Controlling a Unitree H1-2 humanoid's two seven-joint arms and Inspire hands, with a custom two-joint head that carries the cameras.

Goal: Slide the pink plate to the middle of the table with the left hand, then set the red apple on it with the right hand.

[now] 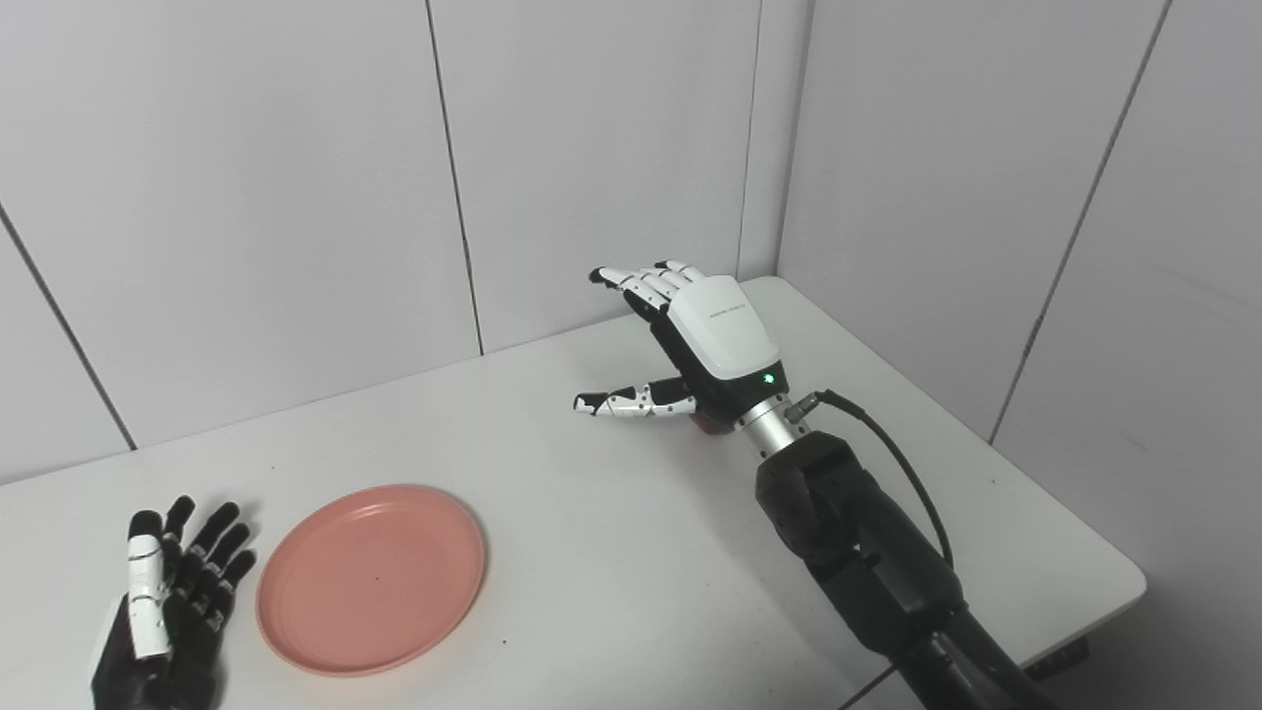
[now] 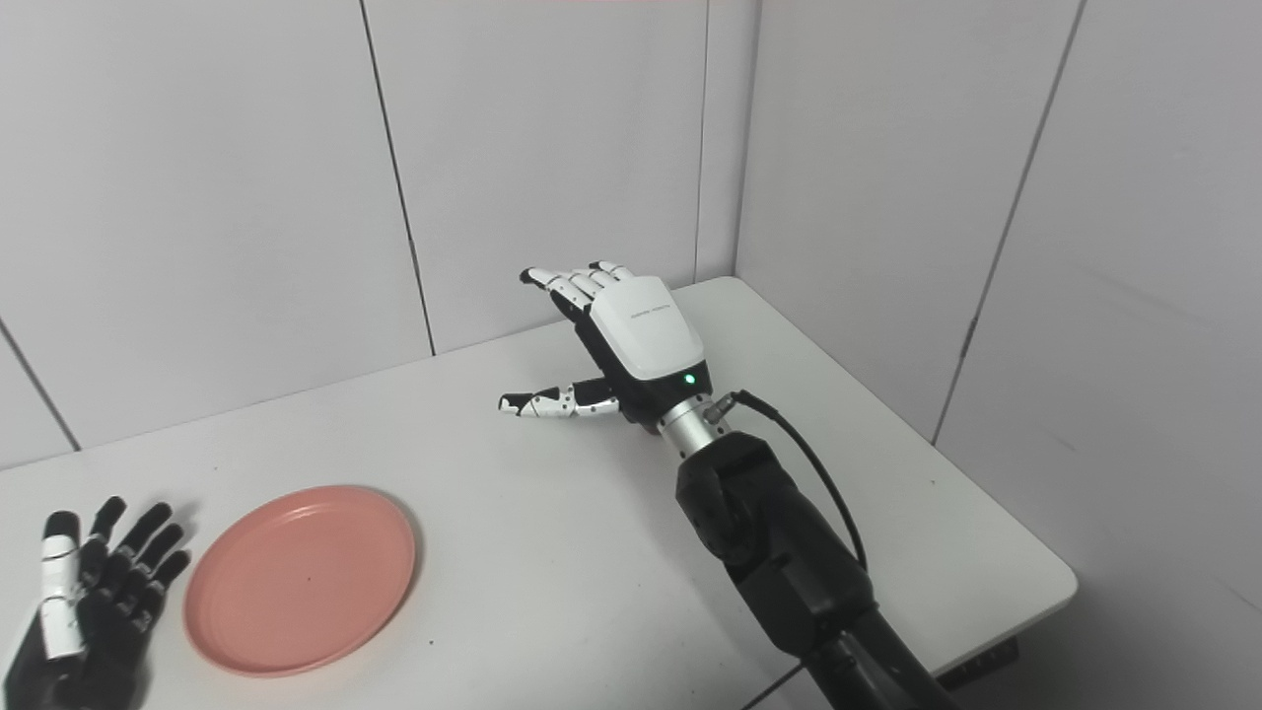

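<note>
Only in the left eye view do I get a hint of the red apple (image 1: 705,425): a small sliver of red peeks out under the heel of my right hand (image 1: 690,340), right beside the wrist. In the right eye view that same spot is covered by the hand and wrist, so I cannot see the fruit there at all.

Counting what I have: one pink plate (image 1: 372,578), one apple barely showing, two hands, one white table (image 1: 552,444).

My right hand hangs over the far middle of the table with its back turned up, fingers (image 1: 641,284) stretched toward the far wall and the thumb (image 1: 631,399) pointing left, spread well apart from them. It grips nothing; whether the palm touches the apple I cannot tell.

My left hand (image 1: 168,592) lies at the near left corner, palm up, fingers spread and empty, just beside the plate's left rim but apart from it. The right eye view crops this hand closer to the picture's left edge.

The plate sits flat at the near left of the table, well apart from the right hand.
</note>
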